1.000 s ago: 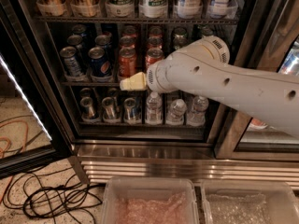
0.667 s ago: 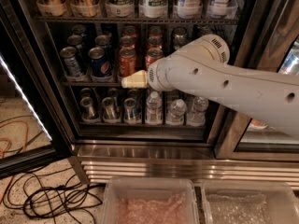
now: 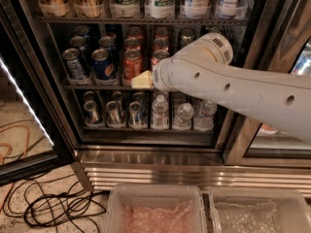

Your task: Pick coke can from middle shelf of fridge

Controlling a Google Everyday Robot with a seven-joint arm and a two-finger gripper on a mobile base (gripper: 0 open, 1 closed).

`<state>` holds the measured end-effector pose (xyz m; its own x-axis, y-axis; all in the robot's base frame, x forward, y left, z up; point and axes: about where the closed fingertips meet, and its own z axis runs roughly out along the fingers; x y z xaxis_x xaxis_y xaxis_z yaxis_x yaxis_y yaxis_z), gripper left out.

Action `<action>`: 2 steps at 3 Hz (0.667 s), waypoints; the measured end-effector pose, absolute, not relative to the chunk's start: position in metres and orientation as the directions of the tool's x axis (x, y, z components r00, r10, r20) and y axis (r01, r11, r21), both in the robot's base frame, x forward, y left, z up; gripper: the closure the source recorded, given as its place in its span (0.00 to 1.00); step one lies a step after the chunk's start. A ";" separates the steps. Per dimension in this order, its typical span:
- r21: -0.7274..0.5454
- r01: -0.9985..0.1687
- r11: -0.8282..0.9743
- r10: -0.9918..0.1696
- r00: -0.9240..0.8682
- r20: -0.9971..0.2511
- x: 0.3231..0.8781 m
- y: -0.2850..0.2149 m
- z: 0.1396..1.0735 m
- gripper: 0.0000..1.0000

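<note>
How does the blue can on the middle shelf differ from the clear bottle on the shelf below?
The blue can is opaque; the clear bottle is see-through. The blue can has a flat top, the clear bottle a narrow capped neck. Both stand upright. The gripper is right of the blue can, at the edge of the middle shelf.

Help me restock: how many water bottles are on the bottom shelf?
3: left bottle, middle bottle, right bottle; more may hide behind. The gripper is by the middle shelf.
</note>
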<state>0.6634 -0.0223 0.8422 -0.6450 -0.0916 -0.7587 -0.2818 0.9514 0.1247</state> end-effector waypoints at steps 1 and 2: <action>0.110 -0.276 0.955 -0.097 -0.639 -0.763 0.673 -0.025 0.841 0.16; 0.095 -0.270 0.958 -0.100 -0.625 -0.774 0.683 -0.027 0.842 0.19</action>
<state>0.6831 -0.0269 0.8425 -0.6250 -0.0996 -0.7743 -0.2702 0.9581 0.0948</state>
